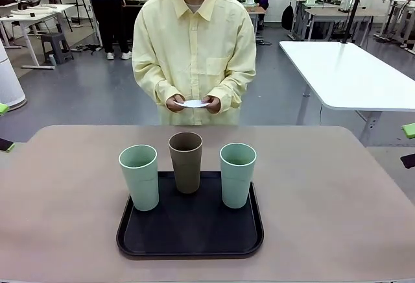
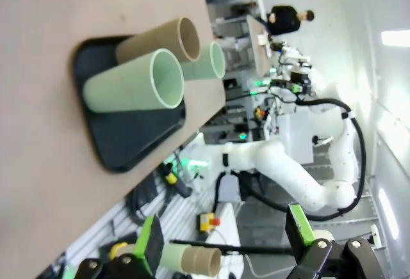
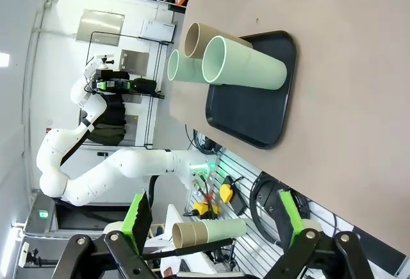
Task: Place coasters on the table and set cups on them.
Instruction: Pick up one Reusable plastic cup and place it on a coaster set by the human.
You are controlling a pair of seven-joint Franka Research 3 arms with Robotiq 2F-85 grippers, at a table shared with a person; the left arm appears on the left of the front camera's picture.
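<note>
Judging nothing done, we see both pairs of jaws spread, coasters (image 1: 193, 104) in the person's hands (image 1: 175, 104), three cups (image 1: 185, 161) on the black tray (image 1: 190, 247).

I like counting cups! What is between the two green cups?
The brown cup, a bit farther back on the black tray, as the front view shows.
</note>
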